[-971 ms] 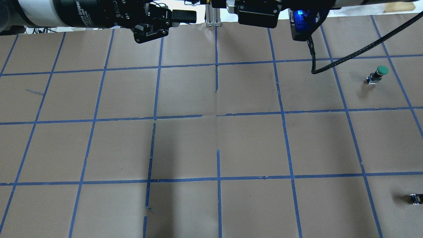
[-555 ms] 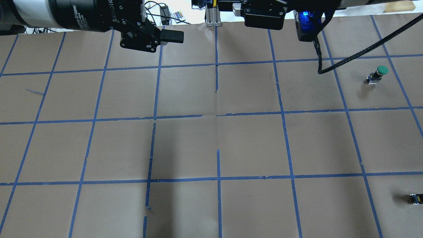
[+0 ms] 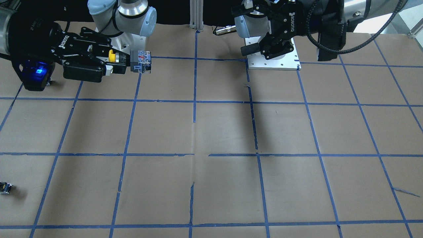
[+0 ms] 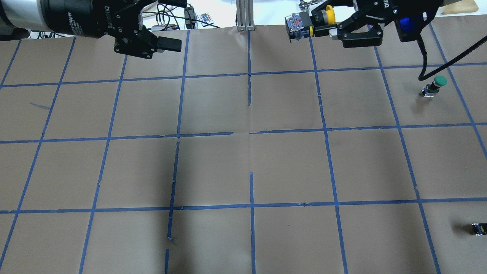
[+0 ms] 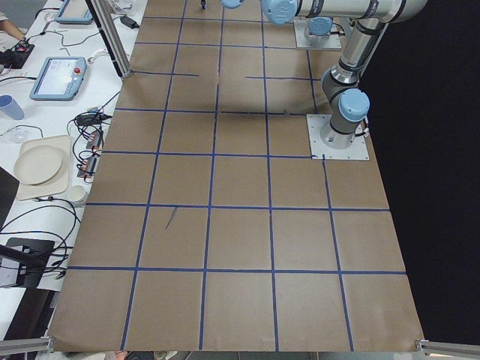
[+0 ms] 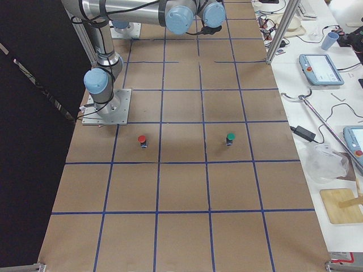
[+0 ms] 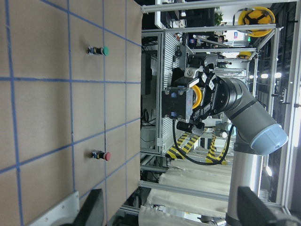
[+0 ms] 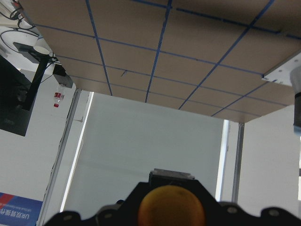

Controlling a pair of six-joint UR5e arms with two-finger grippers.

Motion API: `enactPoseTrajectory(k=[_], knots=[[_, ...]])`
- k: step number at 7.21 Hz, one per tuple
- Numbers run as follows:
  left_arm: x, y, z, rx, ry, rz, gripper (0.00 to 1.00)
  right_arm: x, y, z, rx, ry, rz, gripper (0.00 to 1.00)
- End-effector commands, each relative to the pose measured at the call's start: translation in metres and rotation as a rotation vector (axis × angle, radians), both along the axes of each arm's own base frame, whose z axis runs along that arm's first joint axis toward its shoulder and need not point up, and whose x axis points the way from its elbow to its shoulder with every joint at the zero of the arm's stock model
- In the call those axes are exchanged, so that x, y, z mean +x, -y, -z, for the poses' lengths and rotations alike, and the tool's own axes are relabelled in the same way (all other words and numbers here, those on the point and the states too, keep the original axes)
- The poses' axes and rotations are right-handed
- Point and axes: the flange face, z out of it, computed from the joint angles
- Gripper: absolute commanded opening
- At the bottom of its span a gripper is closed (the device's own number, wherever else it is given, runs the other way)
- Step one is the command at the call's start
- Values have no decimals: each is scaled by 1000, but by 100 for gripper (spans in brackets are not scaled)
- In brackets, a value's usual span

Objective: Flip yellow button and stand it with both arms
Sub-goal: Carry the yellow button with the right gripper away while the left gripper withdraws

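While both grippers hang high in the air, the brown-papered table [image 4: 243, 167] with its blue tape grid lies well below them. The left arm [image 5: 352, 52] reaches in from the left and the right arm [image 6: 105, 42] from the right, their wrists turned toward each other across the middle line. The left gripper [image 7: 169, 205] has its jaws spread wide with nothing between them, and it faces the button held across from it. The right gripper [image 4: 321, 23] has its jaws pinched on the yellow button [image 4: 304, 23], gripping it just behind the cap. The button lies level, its yellow cap back by the gripper's palm and its boxy switch body sticking out to the left, toward the other gripper. It touches nothing but those jaws and sits right of the middle line. On the table's right side a green button [image 4: 435, 85] stands upright on the far part, and a red button [image 6: 142, 140] stands upright nearer the robot's base.
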Motion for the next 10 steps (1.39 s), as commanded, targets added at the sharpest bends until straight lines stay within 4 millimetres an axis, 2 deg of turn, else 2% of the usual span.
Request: enactPoseTrajectory(k=[1, 2, 3, 5, 6, 7, 8, 9, 10], knots=[[3, 19, 42, -136, 25, 2, 94, -18, 16, 25, -107, -162, -124, 24], [-7, 10, 64, -139, 24, 13, 93, -25, 11, 32, -207, -246, -268, 24], [-17, 5, 68, -158, 4, 11, 93, -36, 5, 41, -309, -330, -457, 22], [-22, -4, 55, 37, -3, -54, 95, -69, 4, 51, -504, -549, -849, 20], [-24, -12, 55, 154, 19, -80, 95, -91, 6, 51, -579, -570, -931, 20], [-23, -18, 62, 207, 117, -84, 97, -123, 8, 53, -650, -591, -985, 20], [-27, -27, 67, 241, 225, -60, 97, -156, 9, 73, -692, -651, -1093, 19], [-20, -28, 59, 268, 375, -59, 97, -185, 7, 99, -772, -686, -1171, 19], [-8, -30, 37, 281, 548, -51, 97, -222, -2, 127, -816, -730, -1212, 19]])
